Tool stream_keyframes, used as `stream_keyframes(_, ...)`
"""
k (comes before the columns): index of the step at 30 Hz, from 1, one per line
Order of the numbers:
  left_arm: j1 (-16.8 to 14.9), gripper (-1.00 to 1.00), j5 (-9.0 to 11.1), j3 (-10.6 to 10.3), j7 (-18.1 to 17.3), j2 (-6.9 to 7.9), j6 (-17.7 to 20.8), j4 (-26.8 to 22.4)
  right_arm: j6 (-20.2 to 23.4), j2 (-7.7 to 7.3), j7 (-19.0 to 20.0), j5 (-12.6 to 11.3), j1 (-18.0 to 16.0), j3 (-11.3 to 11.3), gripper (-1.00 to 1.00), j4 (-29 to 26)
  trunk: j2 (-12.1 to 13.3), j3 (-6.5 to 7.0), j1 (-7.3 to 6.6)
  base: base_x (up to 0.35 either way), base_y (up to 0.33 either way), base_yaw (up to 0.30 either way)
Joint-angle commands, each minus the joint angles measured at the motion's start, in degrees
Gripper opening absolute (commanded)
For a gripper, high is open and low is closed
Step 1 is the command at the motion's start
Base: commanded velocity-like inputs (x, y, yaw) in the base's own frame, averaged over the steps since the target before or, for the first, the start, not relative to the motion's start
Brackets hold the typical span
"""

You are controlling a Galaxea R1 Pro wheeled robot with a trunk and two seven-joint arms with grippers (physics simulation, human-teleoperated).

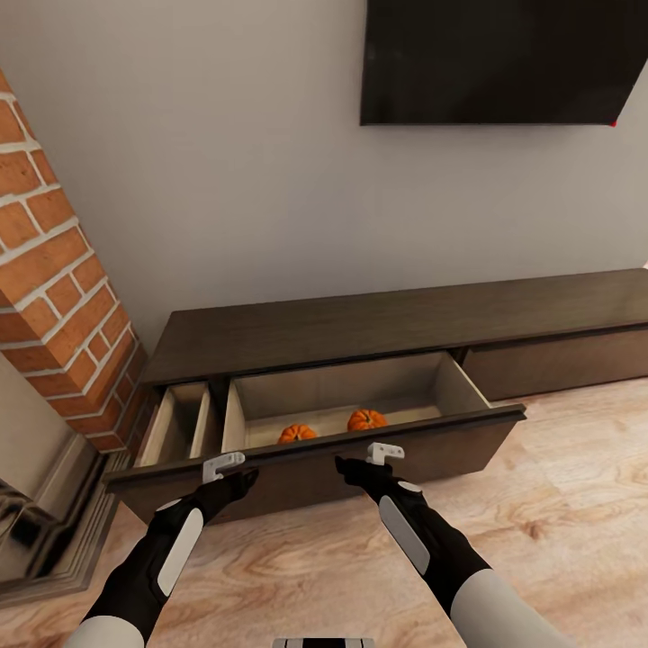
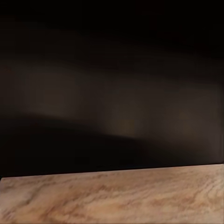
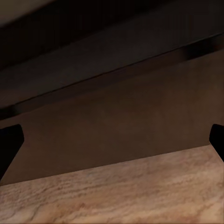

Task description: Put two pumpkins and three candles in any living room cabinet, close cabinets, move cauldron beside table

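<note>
The long dark brown cabinet [image 1: 405,319] stands against the wall with a wide drawer pulled out. Two orange pumpkins [image 1: 297,433] [image 1: 366,419] lie inside on its light wood bottom, near the drawer front [image 1: 468,441]. My left gripper [image 1: 225,468] and right gripper [image 1: 384,453] are both at the top edge of that front. In the right wrist view the dark fingertips [image 3: 9,144] stand far apart at the frame's edges, with the drawer front [image 3: 121,126] close ahead. The left wrist view has the dark front [image 2: 112,107] very close, above the floor [image 2: 112,196].
A narrow side compartment [image 1: 180,423] lies open left of the wide drawer. A brick column [image 1: 54,288] and a glossy hearth [image 1: 36,522] stand at the left. A dark screen [image 1: 504,58] hangs on the wall. The right drawer front [image 1: 558,360] is shut. Wood floor [image 1: 558,504] lies to the right.
</note>
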Motion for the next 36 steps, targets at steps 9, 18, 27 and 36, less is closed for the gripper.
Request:
stream_keyframes(9,0.0,1.00,0.4,0.0,-0.1,0.02,0.4,-0.1,0.1,-0.04,-0.5,-0.5,0.0,0.2,1.00,-0.1,0.0,-0.05,-0.01,0.066,0.000,0.000)
stream_keyframes(18,0.0,1.00,0.4,0.0,-0.1,0.02,0.5,-0.1,0.1,-0.04,-0.5,-0.5,0.0,0.2,1.00,-0.1,0.0,-0.05,-0.01,0.245,0.000,0.000)
stream_keyframes(27,0.0,1.00,0.4,0.0,-0.1,0.05,0.5,-0.1,0.1,-0.04,-0.5,-0.5,0.0,0.2,1.00,-0.1,0.0,-0.05,-0.01,0.250,0.000,0.000)
stream_keyframes(36,0.0,1.00,0.4,0.0,-0.1,0.07,0.5,-0.1,0.1,-0.04,-0.5,-0.5,0.0,0.2,1.00,-0.1,0.0,-0.05,-0.01,0.179,0.000,0.000)
